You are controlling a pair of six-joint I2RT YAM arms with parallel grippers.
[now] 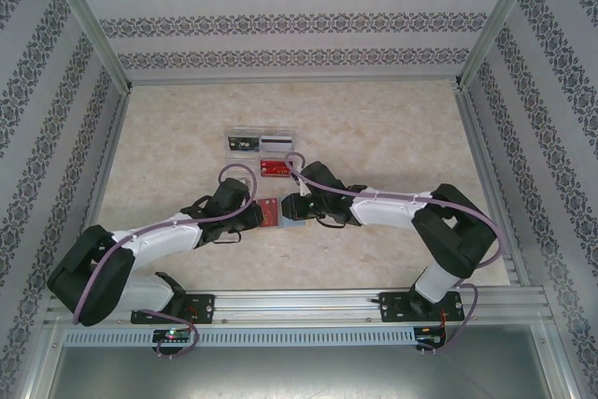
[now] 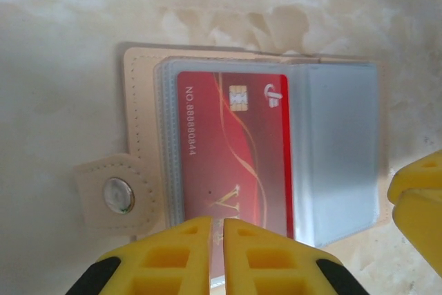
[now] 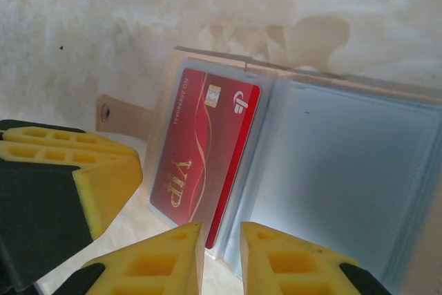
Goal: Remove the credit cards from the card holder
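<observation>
The left gripper had its yellow fingers almost together, with only a thin slit between them. They sat at the near short end of the red card, and a sliver of red showed through the slit. Whether they actually pinched the card could not be told.

The card holder lay open and flat on the table, between the two grippers. At its left edge a tan snap tab stuck out sideways, its metal stud facing up. The red card lay in the left half of the holder inside a clear sleeve, chip end away from the left gripper and printed face up. To its right lay the blue-grey plastic sleeves, flat and beside the red card's long edge.

The right gripper hung over the near edge of the holder where the red card met the blue-grey sleeves. Its jaws stood a narrow way apart, and the sleeve edge showed in the gap. Whether they touched the holder could not be told.

Farther back on the table sat a clear tray with cards in it. A red card lay in the front right slot of the tray.
</observation>
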